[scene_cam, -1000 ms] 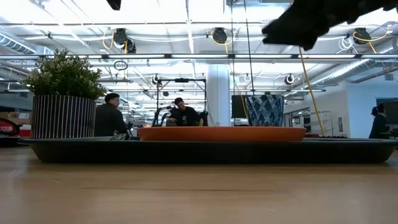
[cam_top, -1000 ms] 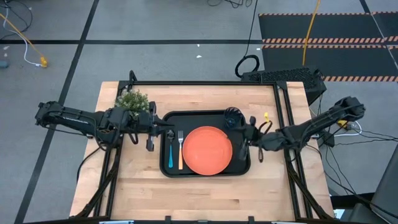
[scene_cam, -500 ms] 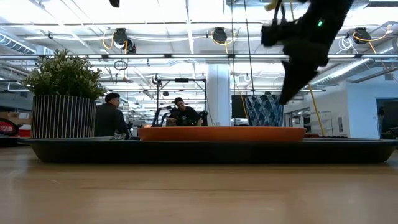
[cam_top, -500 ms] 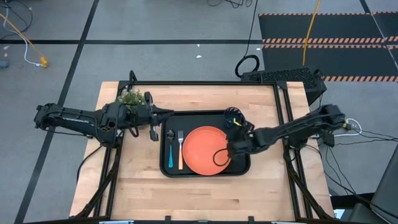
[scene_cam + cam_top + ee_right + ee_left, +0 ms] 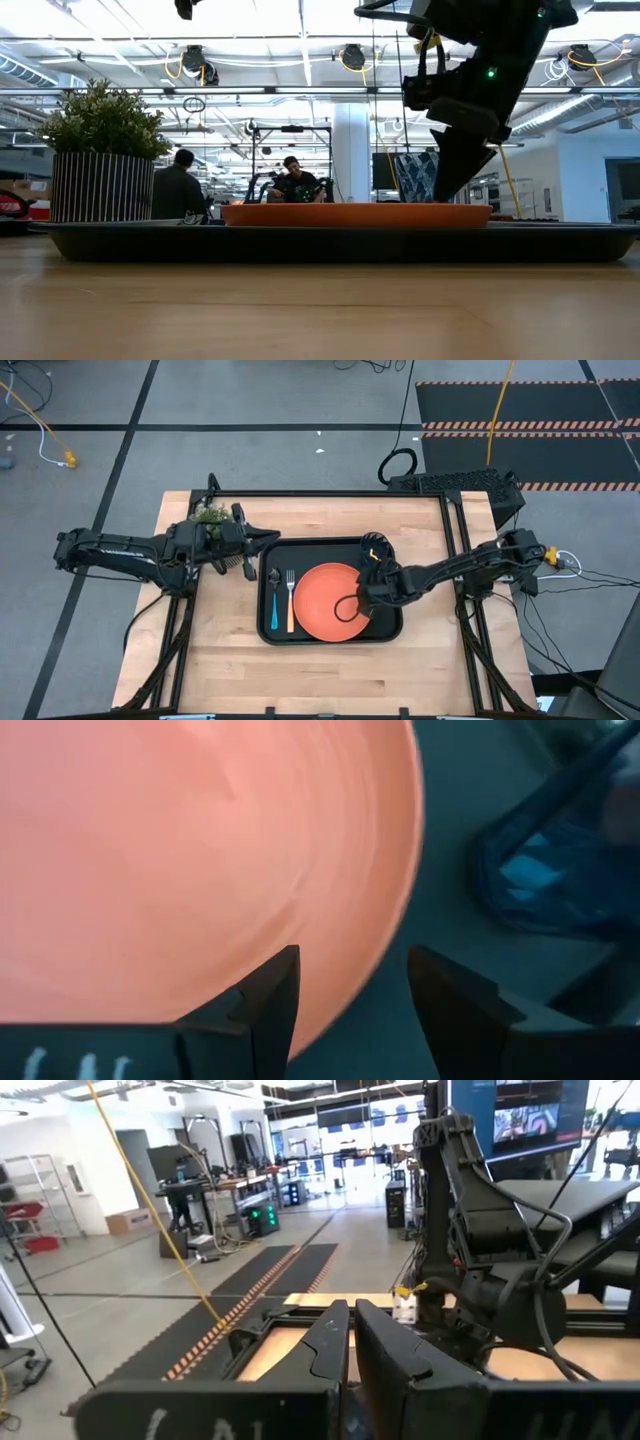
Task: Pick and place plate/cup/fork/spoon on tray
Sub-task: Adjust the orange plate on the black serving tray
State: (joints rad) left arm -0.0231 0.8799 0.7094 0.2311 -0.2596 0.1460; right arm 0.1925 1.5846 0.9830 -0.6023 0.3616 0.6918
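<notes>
The orange plate (image 5: 332, 601) lies flat in the black tray (image 5: 330, 639), filling its middle and right part. The right gripper (image 5: 362, 600) hangs directly over the plate's right edge with its jaws partly open and nothing between them. The right wrist view shows this closest: the two dark fingers (image 5: 268, 1000) straddle the plate's (image 5: 190, 850) rim, one above the orange surface, the other above the dark tray floor (image 5: 450, 850), with a dark blue patterned object (image 5: 560, 860) just beyond. Whether the fingertips touch the plate cannot be told from that view; the low view shows the gripper (image 5: 450, 180) reaching down to the plate's (image 5: 355, 214) top edge.

Only the high view shows the cutlery: the fork (image 5: 291, 600) and the blue-handled spoon (image 5: 274, 603) lie side by side in the tray's left part, beyond the plate from the right gripper. The cup is largely hidden under the right arm there.

The left gripper (image 5: 245, 556) waits off the tray's left rear corner, beside the potted plant (image 5: 208, 517), its fingers (image 5: 335, 1345) nearly together and holding nothing. The low view alone shows the plant's striped pot (image 5: 100, 186) and two people (image 5: 180, 185) seated far behind the table (image 5: 320, 310).
</notes>
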